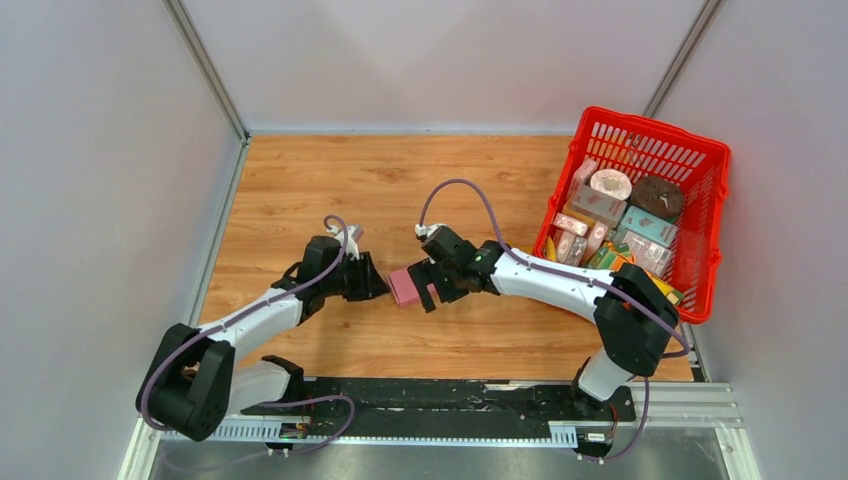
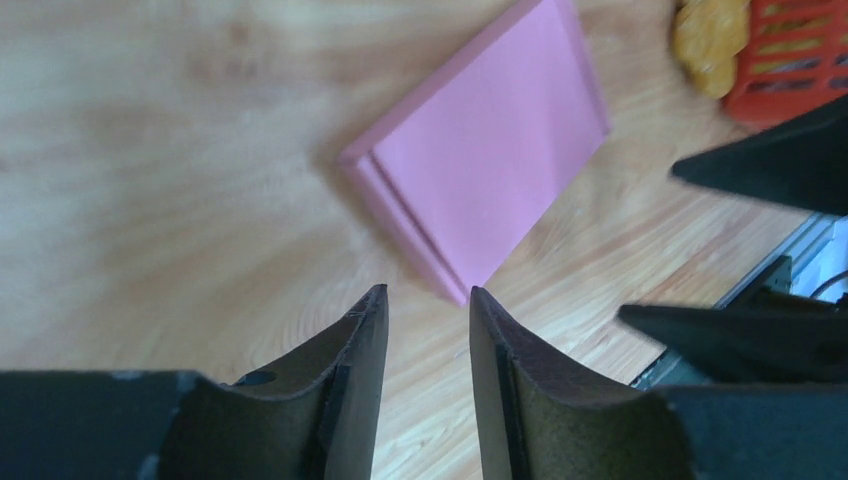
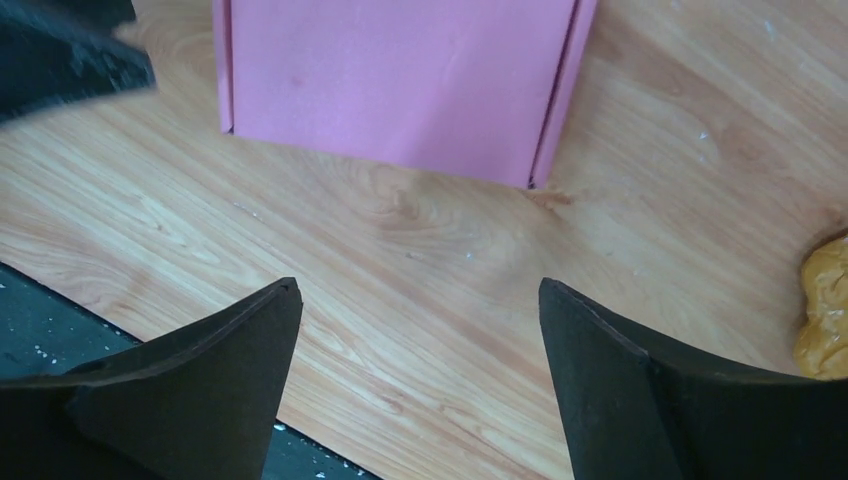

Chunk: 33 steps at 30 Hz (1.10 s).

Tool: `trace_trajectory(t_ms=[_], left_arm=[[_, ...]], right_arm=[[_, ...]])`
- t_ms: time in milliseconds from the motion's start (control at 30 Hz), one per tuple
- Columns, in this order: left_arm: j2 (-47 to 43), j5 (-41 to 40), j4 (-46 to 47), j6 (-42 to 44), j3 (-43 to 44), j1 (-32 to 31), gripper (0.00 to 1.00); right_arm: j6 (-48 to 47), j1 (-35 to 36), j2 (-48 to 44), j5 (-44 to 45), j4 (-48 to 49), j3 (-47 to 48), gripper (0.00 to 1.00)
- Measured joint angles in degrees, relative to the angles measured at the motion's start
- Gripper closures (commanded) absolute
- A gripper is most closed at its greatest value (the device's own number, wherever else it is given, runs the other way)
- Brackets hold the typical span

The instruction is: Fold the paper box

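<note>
The pink paper box (image 1: pixel 405 286) lies on the wooden table as a closed flat block between the two arms. In the left wrist view the paper box (image 2: pixel 490 150) rests just beyond my left gripper (image 2: pixel 425 295), whose fingers stand partly open with only bare wood between them. In the right wrist view the paper box (image 3: pixel 400 80) lies ahead of my right gripper (image 3: pixel 420 295), which is wide open and holds nothing. Neither gripper touches the box. From above, my left gripper (image 1: pixel 378 284) sits to the box's left and my right gripper (image 1: pixel 428 290) to its right.
A red mesh basket (image 1: pixel 708 215) full of printed cartons and food items stands at the back right. A yellow lump (image 3: pixel 825 315) lies on the table near the right arm. The black base rail (image 1: pixel 440 395) runs along the near edge.
</note>
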Motion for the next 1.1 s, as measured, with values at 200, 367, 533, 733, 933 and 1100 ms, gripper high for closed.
trace_trajectory(t_ms=[200,367,533,733,933,1100], left_arm=[[7.0,1.1,7.9,-7.6,-4.5,-1.7,0.49],[14.4,1.9,19.5,-15.0,-4.6,-2.1,0.49],[18.1,1.6,25.3,-19.0,-4.7,-2.2,0.53],[19.6,-0.4,25.9,-20.4,-3.9,-2.1,0.65],[24.9,-1.6,23.3,-20.7,3.6,1.2,0.67],[31.1,-3.8,18.2,-20.2,15.3,5.5,0.67]], right_arm=[[-3.2,-7.0,3.3,-6.0,0.2,2.9,0.10],[-4.2,-10.6,8.0,-12.3,1.6,5.6,0.14],[-3.5,-15.0,12.2,-20.9,5.6,5.6,0.31],[-1.8,-18.8,16.1,-25.3,7.5,7.2,0.44],[-0.2,-19.1,18.8,-20.6,6.1,13.3,0.46],[1.4,-19.3,23.3,-15.8,3.8,23.7,0.42]])
